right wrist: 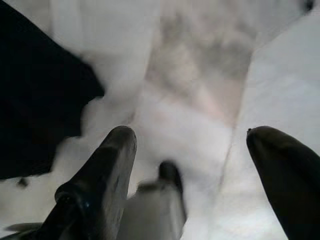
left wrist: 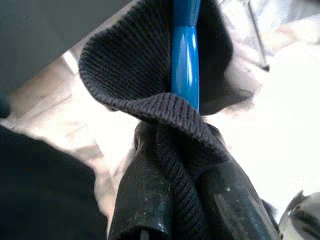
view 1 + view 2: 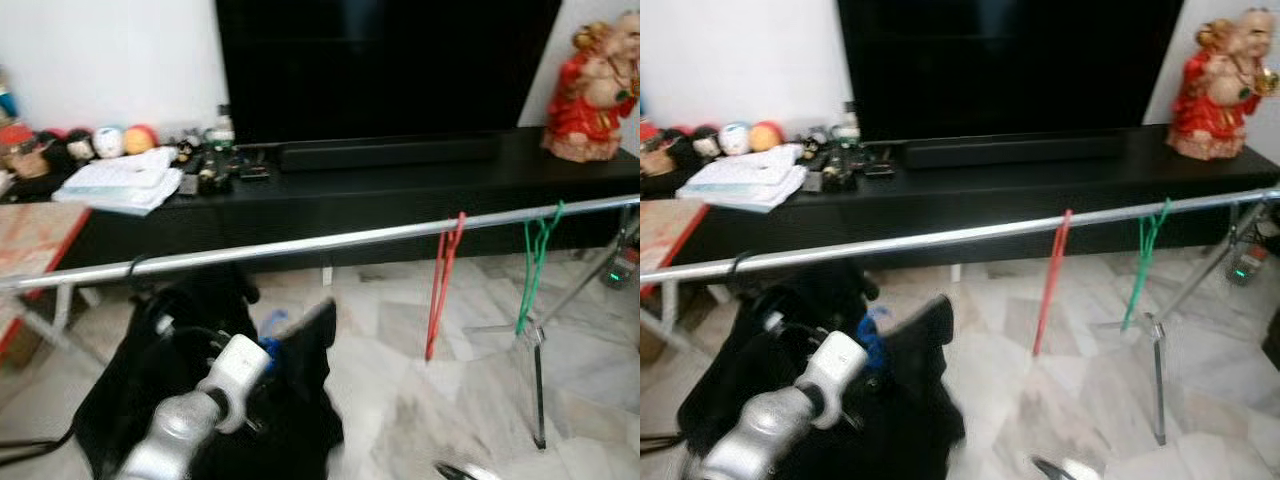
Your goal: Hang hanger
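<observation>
1. Silver rail (image 3: 300, 245) is seen running across the view, sloping up toward the robot's right; marble floor (image 3: 400, 390) lies open under it, w/ a black TV bench (image 3: 400, 190) behind.
2. Rail's left stretch has a black hanger hooked on it, with a black garment; a red hanger (image 3: 440, 290) and green hanger (image 3: 535, 270) are hung further right, apart from each other, both dangling nearly vertical.
3. Rack leg (image 3: 538, 390) is stood on the floor below the green hanger.
4. Blue hanger (image 2: 185, 55) is held low, below the rail, inside a black knit garment (image 2: 150, 90); its visible bar is pointed away from the wrist along the fingers.
5. Left gripper (image 2: 185, 200) is clamped on garment and blue hanger together.
6. Right gripper (image 1: 192, 145) is held low over the floor, fingers spread apart, nothing between them.
</observation>
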Motion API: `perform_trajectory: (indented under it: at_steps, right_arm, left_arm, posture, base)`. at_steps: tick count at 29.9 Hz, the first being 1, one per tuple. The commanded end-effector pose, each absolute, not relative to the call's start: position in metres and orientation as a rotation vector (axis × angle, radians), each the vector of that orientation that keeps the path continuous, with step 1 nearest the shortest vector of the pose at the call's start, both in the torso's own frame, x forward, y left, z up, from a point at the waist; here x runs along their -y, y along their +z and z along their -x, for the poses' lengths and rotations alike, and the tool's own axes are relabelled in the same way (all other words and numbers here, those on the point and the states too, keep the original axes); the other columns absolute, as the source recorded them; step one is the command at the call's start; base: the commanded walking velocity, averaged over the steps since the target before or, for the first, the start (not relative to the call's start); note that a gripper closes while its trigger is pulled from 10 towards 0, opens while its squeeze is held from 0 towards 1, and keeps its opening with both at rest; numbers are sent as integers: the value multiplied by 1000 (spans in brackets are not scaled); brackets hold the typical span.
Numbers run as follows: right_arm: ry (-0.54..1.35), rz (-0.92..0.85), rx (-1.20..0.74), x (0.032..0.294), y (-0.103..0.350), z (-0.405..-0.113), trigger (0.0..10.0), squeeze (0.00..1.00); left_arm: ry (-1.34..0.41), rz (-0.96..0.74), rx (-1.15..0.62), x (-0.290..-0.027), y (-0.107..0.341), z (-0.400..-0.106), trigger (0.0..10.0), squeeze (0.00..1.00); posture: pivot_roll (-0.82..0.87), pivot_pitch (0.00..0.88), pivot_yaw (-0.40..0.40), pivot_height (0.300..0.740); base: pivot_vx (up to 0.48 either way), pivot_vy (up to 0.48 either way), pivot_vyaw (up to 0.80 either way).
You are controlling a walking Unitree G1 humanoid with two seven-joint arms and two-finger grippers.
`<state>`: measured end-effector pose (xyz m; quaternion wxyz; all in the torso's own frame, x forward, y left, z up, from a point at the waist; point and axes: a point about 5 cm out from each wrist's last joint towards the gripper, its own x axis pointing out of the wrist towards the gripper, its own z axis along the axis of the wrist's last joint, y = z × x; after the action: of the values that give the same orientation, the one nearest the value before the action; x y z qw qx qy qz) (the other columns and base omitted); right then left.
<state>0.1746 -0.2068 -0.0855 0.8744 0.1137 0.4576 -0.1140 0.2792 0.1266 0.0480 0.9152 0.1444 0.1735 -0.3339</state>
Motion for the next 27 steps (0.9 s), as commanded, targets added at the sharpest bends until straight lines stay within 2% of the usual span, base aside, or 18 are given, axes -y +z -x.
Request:
perform_trajectory:
  at_steps: [1, 8, 15, 27]
  right_arm:
    - [-212, -260, -958, 194, -87, -177, 10000, 0]
    - [-198, -253, -957, 194, -86, -177, 10000, 0]
    - [-196, -254, -949, 193, -85, -179, 10000, 0]
    - [-211, -270, -947, 191, -85, -180, 10000, 0]
  left_arm:
    - [-669, -346, -350, -140, 52, -281, 10000, 0]
    - [-676, -399, -302, -139, 66, -293, 10000, 0]
    - [-687, -361, -228, -124, 88, -319, 10000, 0]
    - [-477, -278, -243, -124, 107, -357, 10000, 0]
  posture:
    - [77, 36, 11, 740]
    - [83, 40, 6, 740]
    - [70, 40, 14, 740]
    - [47, 45, 34, 740]
  base:
    - [0, 0, 0]
    - [0, 0, 0]
    - [0, 0, 0]
    - [0, 0, 0]
